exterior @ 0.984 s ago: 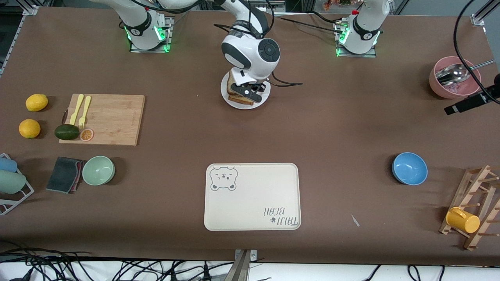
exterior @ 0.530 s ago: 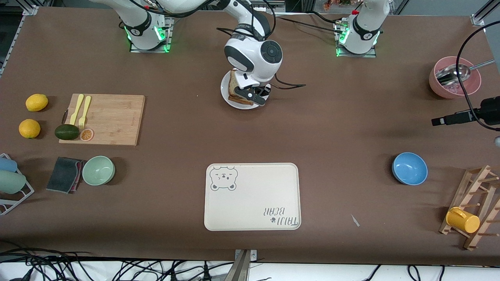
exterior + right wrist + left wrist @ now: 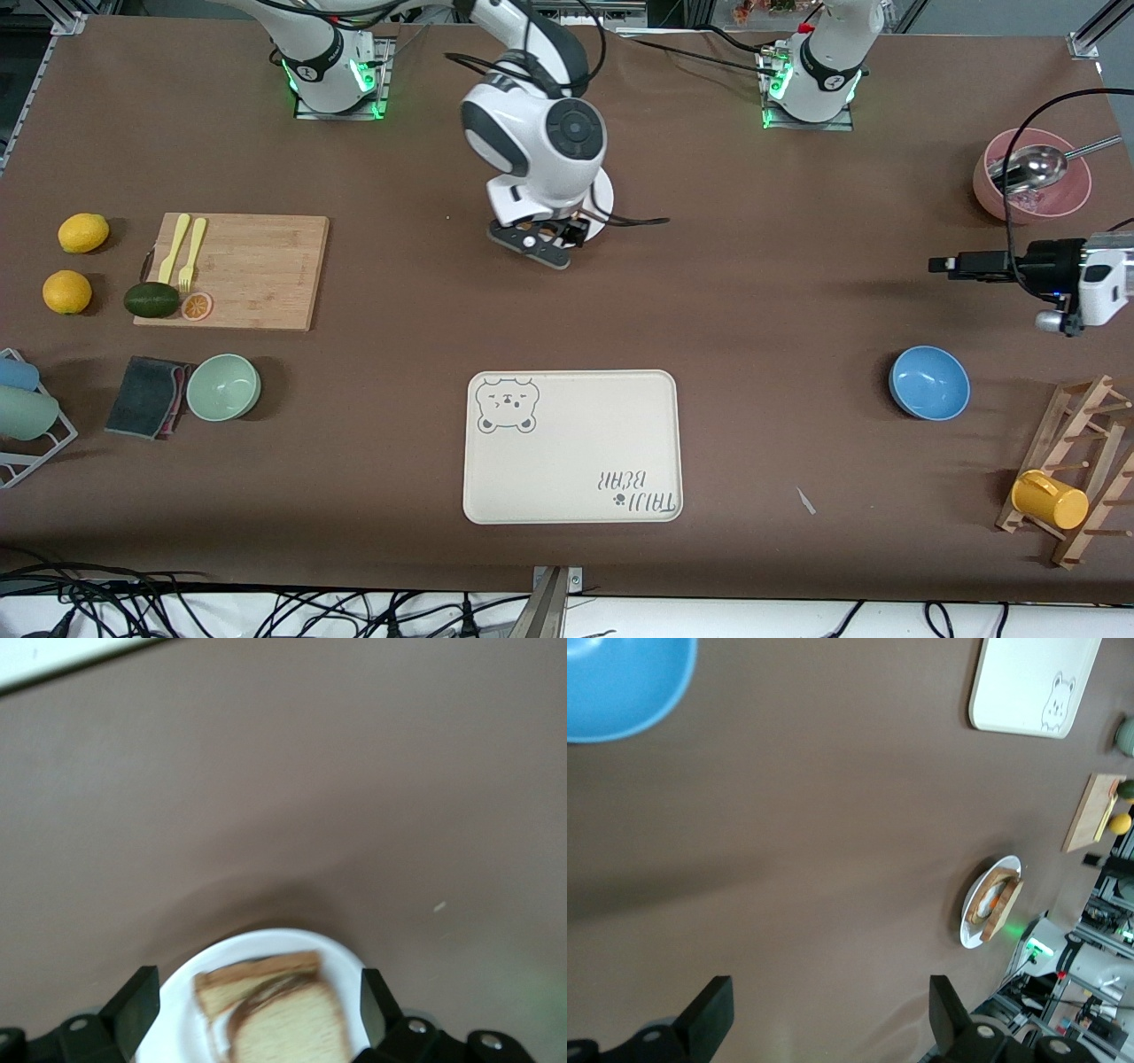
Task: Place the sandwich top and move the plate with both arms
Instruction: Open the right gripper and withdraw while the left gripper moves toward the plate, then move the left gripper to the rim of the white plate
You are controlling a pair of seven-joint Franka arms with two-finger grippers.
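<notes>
1. A brown tabletop (image 3: 753,292) is seen from a high camera, with two white robot arms based along its top edge.
2. The right arm (image 3: 532,151) reaches from its base to the middle of that edge. Its right pincer (image 3: 536,246) hangs open and empty over the edge of the plate that faces the camera.
3. The plate (image 3: 266,948), round and white, sits near the middle of the top edge, mostly hidden under the right arm in the front view.
4. In the right wrist view the sandwich top (image 3: 288,1028), a tan bread slice with a darker crust, lies on another slice on the plate. No finger touches it.
5. In the left wrist view, orange filling shows between the slices on the plate.
6. The left pincer (image 3: 957,264) hangs open and empty over bare tabletop near the left arm's end, between a pink bowl (image 3: 1032,190) holding a metal spoon and a blue bowl (image 3: 928,382).
7. A cream tray (image 3: 571,446) with a bear drawing lies near the middle of the bottom edge, well apart from the plate.
</notes>
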